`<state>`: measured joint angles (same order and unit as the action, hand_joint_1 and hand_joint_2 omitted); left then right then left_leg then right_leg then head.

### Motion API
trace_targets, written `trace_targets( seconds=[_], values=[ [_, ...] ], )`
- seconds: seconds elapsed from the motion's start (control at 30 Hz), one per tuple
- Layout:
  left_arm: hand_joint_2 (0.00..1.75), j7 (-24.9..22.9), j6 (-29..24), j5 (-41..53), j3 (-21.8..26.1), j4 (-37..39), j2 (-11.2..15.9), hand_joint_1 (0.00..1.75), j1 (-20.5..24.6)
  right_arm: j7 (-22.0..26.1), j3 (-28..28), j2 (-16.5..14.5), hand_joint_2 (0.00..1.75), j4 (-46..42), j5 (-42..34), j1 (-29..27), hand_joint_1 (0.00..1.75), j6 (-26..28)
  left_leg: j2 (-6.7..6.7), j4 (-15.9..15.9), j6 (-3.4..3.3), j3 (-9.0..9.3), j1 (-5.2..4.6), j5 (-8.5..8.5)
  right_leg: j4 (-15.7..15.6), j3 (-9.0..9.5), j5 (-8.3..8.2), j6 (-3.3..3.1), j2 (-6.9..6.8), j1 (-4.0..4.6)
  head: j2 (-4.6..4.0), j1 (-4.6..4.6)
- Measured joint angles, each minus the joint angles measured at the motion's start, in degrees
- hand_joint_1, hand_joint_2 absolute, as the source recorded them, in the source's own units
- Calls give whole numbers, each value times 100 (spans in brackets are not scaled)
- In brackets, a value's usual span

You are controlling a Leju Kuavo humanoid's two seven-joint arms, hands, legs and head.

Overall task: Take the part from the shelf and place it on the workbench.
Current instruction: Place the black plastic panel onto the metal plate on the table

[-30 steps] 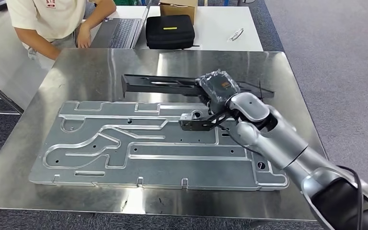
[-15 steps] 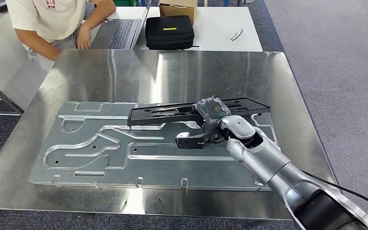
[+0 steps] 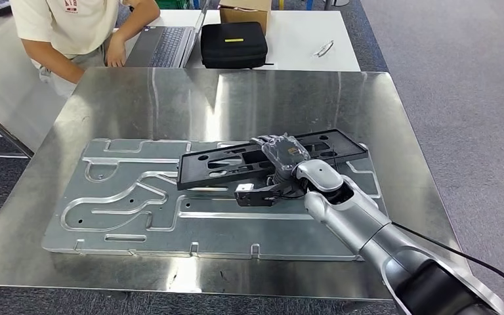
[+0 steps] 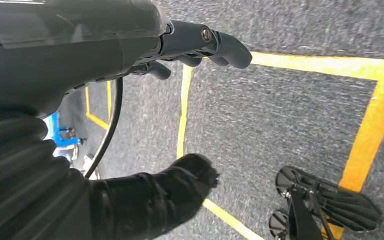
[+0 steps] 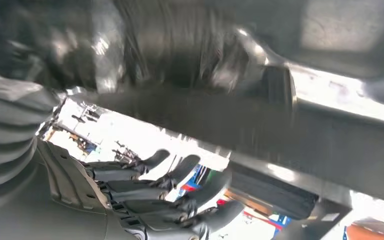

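The right robot hand (image 3: 282, 152) is gripping the black part (image 3: 236, 161), hovering it over the plate (image 3: 125, 197) on the table (image 3: 236, 98); placing calls for lowering, then releasing. The left robot hand (image 4: 200, 42) is hanging empty, fingers loosely apart.

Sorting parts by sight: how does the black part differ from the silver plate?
The black part is dark, matte and narrow; the silver plate is bright, shiny and much larger. The part is held by the right hand, tilted above the plate, which lies flat. Both have cut-outs.
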<state>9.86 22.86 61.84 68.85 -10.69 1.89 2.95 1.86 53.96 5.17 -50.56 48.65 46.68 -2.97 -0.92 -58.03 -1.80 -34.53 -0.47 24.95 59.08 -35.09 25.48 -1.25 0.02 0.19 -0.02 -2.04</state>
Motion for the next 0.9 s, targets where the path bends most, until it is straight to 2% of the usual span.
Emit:
trace_targets(
  seconds=[0.27, 0.63, 0.83, 0.9],
  values=[
    [0, -47, -7, -60, 96, 0, 5, 0, -5, -28, -3, -32, 0, -127, 173, 121, 0, 54, 0, -3, 0, 1, 0, 0, 0, 1, -3, 5, 0, 0, 0, 1],
    [0, 107, -40, -44, 179, 0, 5, 0, -39, -170, -20, 23, 0, -1393, 641, 164, 0, -79, 6, -6, -2, 0, -2, 3, -3, 0, -3, 7, 1, -2, -1, 1],
    [0, 95, -59, -26, 209, 0, 5, 0, -65, -167, 2, 88, 0, -2161, 802, 152, 0, -154, 3, -38, -55, -9, -44, 17, -20, 5, -20, 69, 3, -31, 0, -1],
    [0, 83, -60, -19, 230, 0, 4, 0, -67, -167, 15, 121, 0, -2425, 805, 154, 0, -198, 18, 33, -90, 24, -12, -38, 13, 1, 27, 106, 7, -29, 0, 0]
  ],
)
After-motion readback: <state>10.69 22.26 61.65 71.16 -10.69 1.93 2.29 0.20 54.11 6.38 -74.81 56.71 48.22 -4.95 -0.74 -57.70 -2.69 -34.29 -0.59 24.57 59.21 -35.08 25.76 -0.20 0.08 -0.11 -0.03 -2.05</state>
